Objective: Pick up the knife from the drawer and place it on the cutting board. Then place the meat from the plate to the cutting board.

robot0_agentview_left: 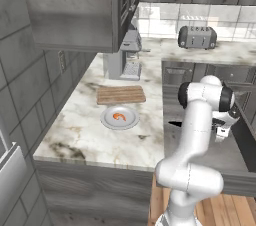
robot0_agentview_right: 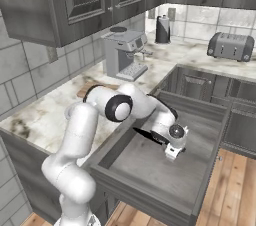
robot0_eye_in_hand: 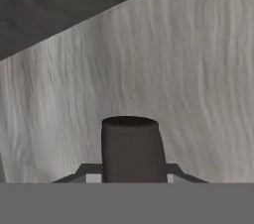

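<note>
- End effector [robot0_agentview_right: 171, 153] low inside the drawer [robot0_agentview_right: 200, 120]; jaws clamped on the knife [robot0_agentview_right: 145, 134] handle
- Risk, judged: long blade snagging the drawer wall on lifting; a narrow hold lets it pivot

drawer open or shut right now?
Open. The drawer is pulled out from the lower cabinets, its grey floor exposed from above, and the gripper is down inside it.
</note>
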